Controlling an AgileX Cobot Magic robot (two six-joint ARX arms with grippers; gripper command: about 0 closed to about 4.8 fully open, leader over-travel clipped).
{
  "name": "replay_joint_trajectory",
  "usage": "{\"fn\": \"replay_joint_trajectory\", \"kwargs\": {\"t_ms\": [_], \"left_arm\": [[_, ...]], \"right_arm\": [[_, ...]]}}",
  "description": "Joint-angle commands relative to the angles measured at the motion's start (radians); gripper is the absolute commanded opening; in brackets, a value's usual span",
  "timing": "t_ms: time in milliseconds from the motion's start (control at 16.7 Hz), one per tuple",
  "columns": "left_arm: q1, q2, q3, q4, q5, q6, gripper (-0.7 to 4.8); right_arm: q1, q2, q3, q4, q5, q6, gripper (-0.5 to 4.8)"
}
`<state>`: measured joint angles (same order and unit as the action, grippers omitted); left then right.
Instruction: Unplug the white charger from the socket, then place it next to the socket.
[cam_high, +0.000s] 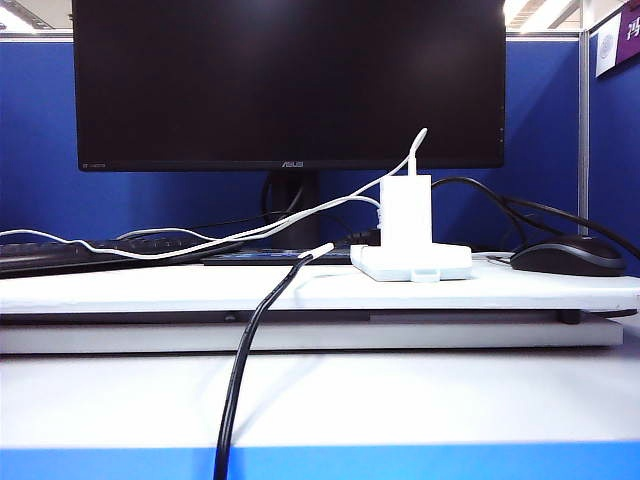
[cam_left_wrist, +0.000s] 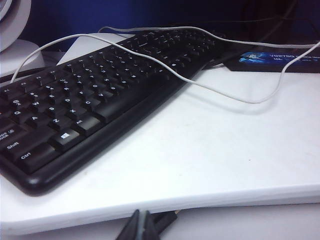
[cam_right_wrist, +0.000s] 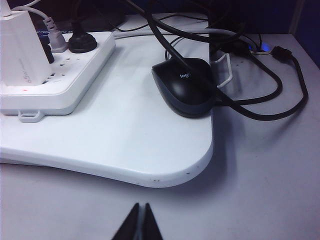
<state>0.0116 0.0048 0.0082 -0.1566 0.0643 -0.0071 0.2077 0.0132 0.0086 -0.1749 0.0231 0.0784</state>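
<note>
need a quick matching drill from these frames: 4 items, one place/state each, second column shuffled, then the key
Items
1. white charger
2. mouse
3. keyboard
4. right gripper

States
A. thin white cable draped across it
B. shut, low, short of the white board's rounded corner
C. upright, plugged into the socket
D. dark, on the white board beside the socket

Pairs: 1-C, 2-D, 3-A, 4-B

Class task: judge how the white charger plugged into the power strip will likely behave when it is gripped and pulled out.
The white charger looks rigid and boxy, so it should not deform. It stands tall on the low socket, so a sideways tug may rock it. Its thin cable drapes slack, probably dragging little. Its smooth plastic could slip.
</note>
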Motion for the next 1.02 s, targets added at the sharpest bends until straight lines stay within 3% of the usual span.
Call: {"fn": "replay_joint_trajectory", "kwargs": {"t_ms": [60, 239, 359, 658, 897, 1017], "left_arm": [[-0.002, 0.0, -0.001, -0.011, 0.003, -0.005, -0.04], [-0.002, 0.0, -0.001, -0.006, 0.0, -0.014, -0.04], [-0.001, 0.001, 0.06, 0.04, -0.068, -0.153, -0.04], [-0.001, 0.106, 0.216, 0.137, -0.132, -0.169, -0.04], [-0.001, 0.443, 0.465, 0.245, -0.121, -0.165, -0.04], [-0.001, 0.667, 0.655, 0.243, -0.007, -0.159, -0.04]], "right_arm": [[0.0, 0.0, -0.004, 0.004, -0.003, 0.0, -0.06], [0.0, 0.0, -0.003, 0.035, -0.003, 0.035, -0.06], [-0.001, 0.001, 0.086, 0.105, 0.011, 0.144, -0.06], [-0.001, 0.068, 0.309, 0.096, 0.064, 0.137, -0.06], [-0.001, 0.303, 0.535, 0.097, 0.047, 0.131, -0.06], [-0.001, 0.467, 0.681, 0.103, 0.003, 0.122, -0.06]]}}
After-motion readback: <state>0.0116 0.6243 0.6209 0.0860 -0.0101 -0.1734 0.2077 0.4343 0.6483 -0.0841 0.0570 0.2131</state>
